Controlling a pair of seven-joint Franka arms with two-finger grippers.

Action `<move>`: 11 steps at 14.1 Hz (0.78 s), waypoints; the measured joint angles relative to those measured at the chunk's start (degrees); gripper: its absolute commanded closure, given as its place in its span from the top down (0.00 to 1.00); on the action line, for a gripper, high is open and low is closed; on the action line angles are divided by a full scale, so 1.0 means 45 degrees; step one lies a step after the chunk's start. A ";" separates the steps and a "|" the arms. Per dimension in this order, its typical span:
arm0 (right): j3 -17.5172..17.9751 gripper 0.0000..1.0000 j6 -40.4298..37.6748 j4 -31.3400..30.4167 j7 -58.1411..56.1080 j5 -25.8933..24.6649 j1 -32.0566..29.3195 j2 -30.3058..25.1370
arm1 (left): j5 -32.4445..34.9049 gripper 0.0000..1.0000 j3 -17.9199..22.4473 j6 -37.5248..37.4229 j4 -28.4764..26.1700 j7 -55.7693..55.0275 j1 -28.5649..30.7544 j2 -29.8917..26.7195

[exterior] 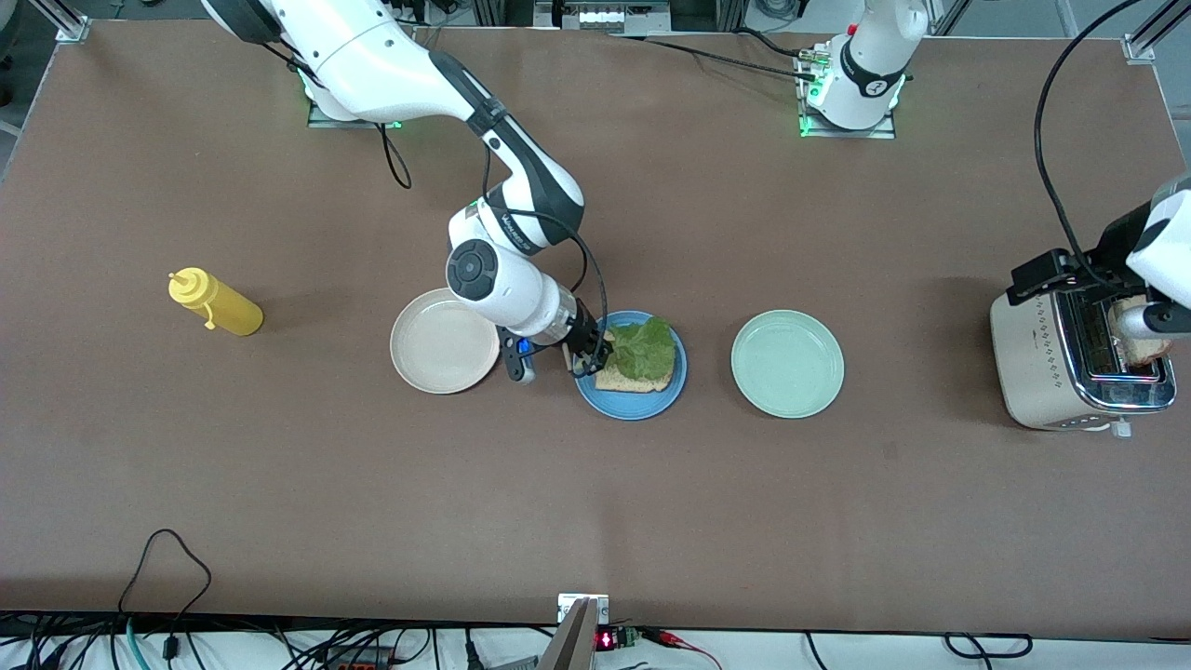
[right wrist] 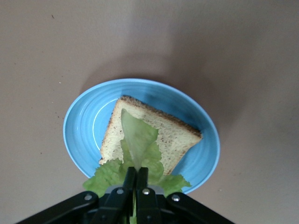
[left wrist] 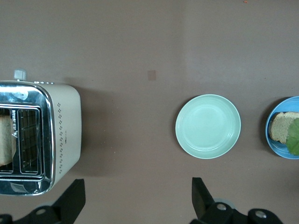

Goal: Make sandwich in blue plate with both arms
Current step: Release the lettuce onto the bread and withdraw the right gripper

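The blue plate (exterior: 672,391) holds one bread slice (exterior: 642,381) with a ruffled green lettuce leaf (exterior: 644,349) on it. My right gripper (exterior: 591,358) is low over the plate's rim toward the right arm's end, shut on the leaf's edge. In the right wrist view the shut gripper (right wrist: 137,173) pinches the lettuce (right wrist: 138,135) over the bread (right wrist: 175,137) in the plate (right wrist: 79,130). My left gripper (exterior: 1079,270) hangs open and empty over the toaster (exterior: 1042,363); its own view shows it open (left wrist: 138,200). A second bread slice (exterior: 1140,346) stands in the toaster slot.
A pale green plate (exterior: 787,363) lies beside the blue plate toward the left arm's end, a cream plate (exterior: 445,354) toward the right arm's end. A yellow squeeze bottle (exterior: 216,302) lies past the cream plate. The left wrist view shows the toaster (left wrist: 63,135) and green plate (left wrist: 208,126).
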 measured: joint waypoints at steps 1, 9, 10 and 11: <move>0.0000 0.02 0.0002 0.0164 0.0080 0.0011 0.0019 0.0183 | 0.0000 1.00 -0.0020 0.0049 -0.0359 -0.0033 -0.0012 -0.0203; -0.0013 1.00 -0.0016 0.0592 0.0132 0.0042 0.0030 0.0690 | 0.0001 1.00 -0.0018 0.0849 -0.2232 -0.0066 -0.0023 -0.1245; -0.0040 1.00 -0.0179 0.0602 -0.0174 0.0042 0.0009 0.0646 | 0.0001 1.00 0.0003 0.0858 -0.2262 -0.0066 -0.0013 -0.1244; -0.0101 1.00 -0.0629 0.0615 -0.0679 0.0040 -0.0053 0.0531 | 0.0002 1.00 0.0019 0.0880 -0.2269 -0.0066 -0.0002 -0.1234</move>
